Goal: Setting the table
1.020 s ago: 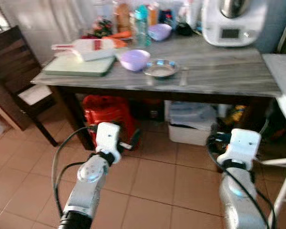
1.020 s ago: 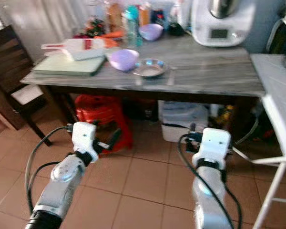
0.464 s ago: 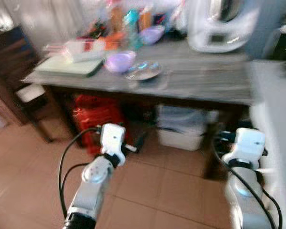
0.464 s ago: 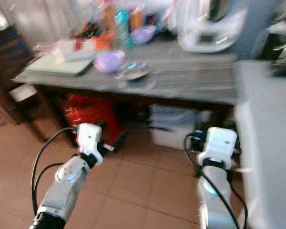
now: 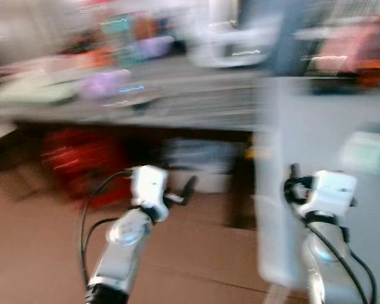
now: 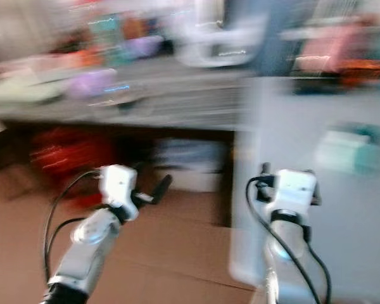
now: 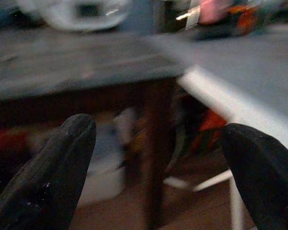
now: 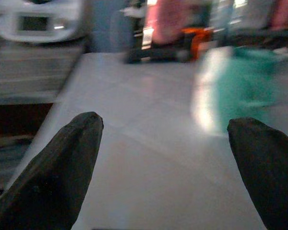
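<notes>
Head views were heavily blurred, so the robot was judged to be walking or turning, nothing in hand. The grey wooden table (image 5: 196, 101) carried the tableware: a purple bowl (image 5: 106, 82) and a metal dish (image 5: 138, 100) just beside it, near the front edge. A white table (image 5: 329, 126) stood on the right. To do the step well, the turn should be finished and the view settled before any reach.

Left gripper (image 7: 158, 158) and right gripper (image 8: 165, 158) were each seen with fingers wide apart, empty. A teal-and-white object (image 8: 235, 86), too blurred to identify, was shown more clearly by the right wrist view.
</notes>
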`<state>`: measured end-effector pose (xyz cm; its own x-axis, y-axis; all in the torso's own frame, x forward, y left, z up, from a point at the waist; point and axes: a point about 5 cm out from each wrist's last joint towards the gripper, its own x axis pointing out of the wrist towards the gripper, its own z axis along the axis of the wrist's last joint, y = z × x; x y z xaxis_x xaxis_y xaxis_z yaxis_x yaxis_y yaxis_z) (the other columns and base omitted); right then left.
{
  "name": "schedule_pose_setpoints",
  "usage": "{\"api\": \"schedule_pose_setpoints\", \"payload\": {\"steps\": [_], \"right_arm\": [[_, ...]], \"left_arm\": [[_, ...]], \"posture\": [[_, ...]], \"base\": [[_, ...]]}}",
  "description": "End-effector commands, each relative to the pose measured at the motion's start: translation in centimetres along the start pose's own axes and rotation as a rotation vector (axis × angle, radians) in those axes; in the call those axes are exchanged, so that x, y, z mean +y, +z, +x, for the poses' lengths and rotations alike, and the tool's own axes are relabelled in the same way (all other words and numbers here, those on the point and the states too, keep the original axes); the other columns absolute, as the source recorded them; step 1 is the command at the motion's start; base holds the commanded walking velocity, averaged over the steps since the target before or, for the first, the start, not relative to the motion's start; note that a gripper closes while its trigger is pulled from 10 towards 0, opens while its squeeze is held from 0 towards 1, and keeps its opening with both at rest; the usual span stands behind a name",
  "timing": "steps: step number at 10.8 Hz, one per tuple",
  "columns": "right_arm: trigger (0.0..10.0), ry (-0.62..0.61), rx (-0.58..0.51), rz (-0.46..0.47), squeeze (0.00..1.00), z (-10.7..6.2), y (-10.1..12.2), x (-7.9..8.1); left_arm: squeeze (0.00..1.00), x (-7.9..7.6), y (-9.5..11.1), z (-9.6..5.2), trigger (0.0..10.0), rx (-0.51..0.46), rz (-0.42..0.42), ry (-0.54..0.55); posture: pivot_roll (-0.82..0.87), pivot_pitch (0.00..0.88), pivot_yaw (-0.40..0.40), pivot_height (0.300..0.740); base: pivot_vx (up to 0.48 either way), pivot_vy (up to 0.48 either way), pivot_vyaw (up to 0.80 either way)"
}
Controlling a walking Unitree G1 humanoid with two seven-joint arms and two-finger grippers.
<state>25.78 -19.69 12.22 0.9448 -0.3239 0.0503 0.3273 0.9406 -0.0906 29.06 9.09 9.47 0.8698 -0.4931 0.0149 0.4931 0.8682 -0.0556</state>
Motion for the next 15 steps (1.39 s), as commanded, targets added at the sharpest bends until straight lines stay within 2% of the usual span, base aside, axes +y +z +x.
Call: {"api": "schedule_pose_setpoints", "payload": {"steps": [1,8,10,13,15], "right_arm": [[10.0,0.045,-0.023,-0.001,0.00,-0.1,0.5,1.1],[10.0,0.054,-0.030,-0.012,0.00,-0.1,0.7,1.2],[10.0,0.059,-0.015,-0.006,0.00,-0.2,0.5,1.4],[10.0,0.093,0.065,0.016,0.00,-0.5,-0.6,2.2],[10.0,0.114,0.123,0.017,0.00,-0.7,-1.5,2.7]], "left_arm": [[0.00,1.2,0.0,-0.6,10.0,0.005,0.011,0.033],[0.00,1.0,0.1,-0.4,10.0,0.005,0.009,0.029],[0.00,1.0,-0.1,-0.6,10.0,0.011,0.003,0.018],[0.00,0.8,-0.5,-1.0,10.0,0.062,0.052,-0.174],[0.00,0.9,-0.4,-1.2,10.0,0.076,0.069,-0.264]], "posture": [[-0.03,0.000,0.088,0.740],[-0.03,0.000,0.084,0.740],[-0.03,0.000,0.087,0.740],[-0.03,0.000,0.089,0.740],[-0.03,0.000,0.092,0.740]], "base": [[0.000,-0.454,0.00],[0.000,-0.411,0.00],[0.000,0.000,0.00],[0.000,0.000,0.00],[0.000,0.000,0.00]]}}
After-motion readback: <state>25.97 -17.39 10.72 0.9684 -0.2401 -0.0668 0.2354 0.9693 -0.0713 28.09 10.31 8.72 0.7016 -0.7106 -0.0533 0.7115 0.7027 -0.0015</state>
